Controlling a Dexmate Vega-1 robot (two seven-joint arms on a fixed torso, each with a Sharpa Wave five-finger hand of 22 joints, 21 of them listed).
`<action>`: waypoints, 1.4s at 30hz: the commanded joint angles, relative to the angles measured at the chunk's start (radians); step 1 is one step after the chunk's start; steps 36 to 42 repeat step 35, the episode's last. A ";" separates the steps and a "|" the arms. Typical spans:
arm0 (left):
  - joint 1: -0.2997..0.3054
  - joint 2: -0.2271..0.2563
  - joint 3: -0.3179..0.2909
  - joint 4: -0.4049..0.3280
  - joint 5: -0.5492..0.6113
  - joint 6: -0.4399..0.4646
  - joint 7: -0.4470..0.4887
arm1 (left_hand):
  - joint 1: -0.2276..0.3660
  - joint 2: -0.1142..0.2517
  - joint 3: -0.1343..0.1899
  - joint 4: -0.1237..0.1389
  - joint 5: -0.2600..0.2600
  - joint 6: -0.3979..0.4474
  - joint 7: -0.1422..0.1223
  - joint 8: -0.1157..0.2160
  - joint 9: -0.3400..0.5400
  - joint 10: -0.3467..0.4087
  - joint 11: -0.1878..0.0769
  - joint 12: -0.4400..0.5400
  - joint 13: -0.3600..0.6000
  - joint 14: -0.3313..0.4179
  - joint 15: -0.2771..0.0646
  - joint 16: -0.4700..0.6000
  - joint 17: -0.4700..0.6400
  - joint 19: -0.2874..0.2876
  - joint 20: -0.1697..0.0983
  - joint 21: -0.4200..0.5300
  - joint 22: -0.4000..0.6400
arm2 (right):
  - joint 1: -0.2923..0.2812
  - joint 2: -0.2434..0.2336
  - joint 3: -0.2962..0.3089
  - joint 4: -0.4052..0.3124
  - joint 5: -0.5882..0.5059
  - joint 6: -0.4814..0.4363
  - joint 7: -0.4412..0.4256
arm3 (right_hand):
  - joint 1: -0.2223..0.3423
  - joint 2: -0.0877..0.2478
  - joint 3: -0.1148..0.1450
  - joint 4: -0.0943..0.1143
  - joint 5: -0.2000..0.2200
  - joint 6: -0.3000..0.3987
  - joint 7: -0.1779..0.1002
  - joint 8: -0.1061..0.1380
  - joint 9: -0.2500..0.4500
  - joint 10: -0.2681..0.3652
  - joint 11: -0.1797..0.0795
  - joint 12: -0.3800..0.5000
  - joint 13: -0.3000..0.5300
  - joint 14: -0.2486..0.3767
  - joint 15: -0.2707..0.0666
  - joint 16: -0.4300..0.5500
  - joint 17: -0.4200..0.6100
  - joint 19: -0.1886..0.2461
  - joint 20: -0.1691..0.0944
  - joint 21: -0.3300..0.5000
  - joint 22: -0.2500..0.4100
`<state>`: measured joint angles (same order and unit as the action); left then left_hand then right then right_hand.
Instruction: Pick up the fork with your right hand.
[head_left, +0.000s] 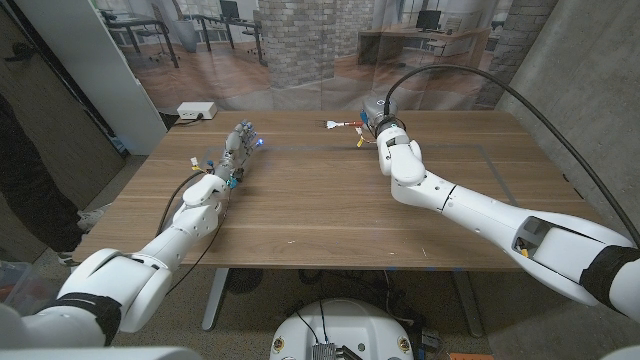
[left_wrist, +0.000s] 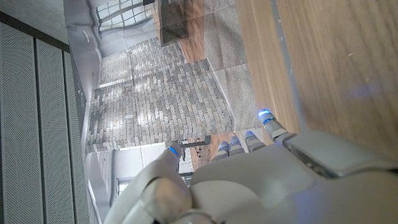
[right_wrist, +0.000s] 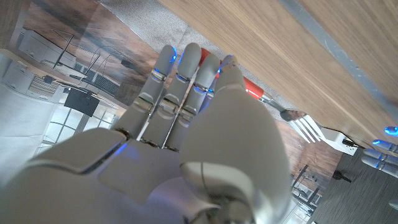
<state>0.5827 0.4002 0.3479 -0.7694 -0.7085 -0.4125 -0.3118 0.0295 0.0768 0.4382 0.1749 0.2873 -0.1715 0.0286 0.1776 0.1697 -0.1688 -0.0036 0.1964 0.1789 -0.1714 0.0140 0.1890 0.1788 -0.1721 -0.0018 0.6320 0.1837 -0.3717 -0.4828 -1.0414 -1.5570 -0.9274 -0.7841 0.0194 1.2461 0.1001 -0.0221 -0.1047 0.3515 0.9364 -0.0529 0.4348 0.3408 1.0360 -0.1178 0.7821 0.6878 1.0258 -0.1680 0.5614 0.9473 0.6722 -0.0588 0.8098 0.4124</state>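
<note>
Fork is held in the air above the tabletop, red handle toward the right robot hand, tines pointing away to the left. Right robot hand is at the handle end, fingers closed on the red handle, holding the fork. To do it well: keep fingers closed on the handle, thumb on top, lift level. Left robot hand is raised above the tabletop well apart, fingers loosely apart, holding nothing.
</note>
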 joint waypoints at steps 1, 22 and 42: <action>0.008 0.019 -0.003 -0.017 -0.006 0.007 -0.021 | -0.007 0.081 0.000 -0.001 0.006 -0.161 0.006 0.003 0.002 -0.151 0.004 0.003 0.005 -0.127 0.001 0.002 0.003 -0.144 0.008 -0.003 0.004 | -0.001 0.005 0.008 -0.004 -0.025 -0.015 -0.023 | 0.009 0.006 -0.006 0.001 0.007 0.122 -0.006 0.083 0.025 0.007 0.000 0.004 0.003 0.010 -0.047 -0.002 0.007 -0.005 -0.100 0.011 0.001; -0.083 -0.004 0.008 0.138 -0.001 -0.011 -0.128 | -0.007 0.081 -0.001 -0.001 0.006 -0.161 0.006 0.003 0.002 -0.153 0.006 0.002 0.005 -0.128 0.001 0.001 0.003 -0.143 0.008 -0.006 0.004 | 0.013 0.026 0.012 0.022 -0.052 -0.052 -0.051 | 0.014 0.009 -0.018 0.005 0.008 0.123 -0.003 0.082 0.026 0.011 0.000 0.002 0.002 0.016 -0.047 -0.014 0.021 -0.012 -0.101 0.031 -0.005; -0.113 -0.033 0.020 0.188 0.011 -0.020 -0.162 | -0.007 0.081 -0.001 -0.001 0.006 -0.164 0.007 0.002 0.002 -0.155 0.004 0.002 0.005 -0.128 0.001 0.001 0.003 -0.143 0.007 -0.009 0.004 | -0.013 -0.020 0.029 -0.054 -0.073 -0.087 -0.022 | 0.018 0.011 -0.025 0.007 0.009 0.126 -0.003 0.082 0.027 0.013 0.000 0.000 0.000 0.022 -0.048 -0.021 0.029 -0.015 -0.101 0.045 -0.010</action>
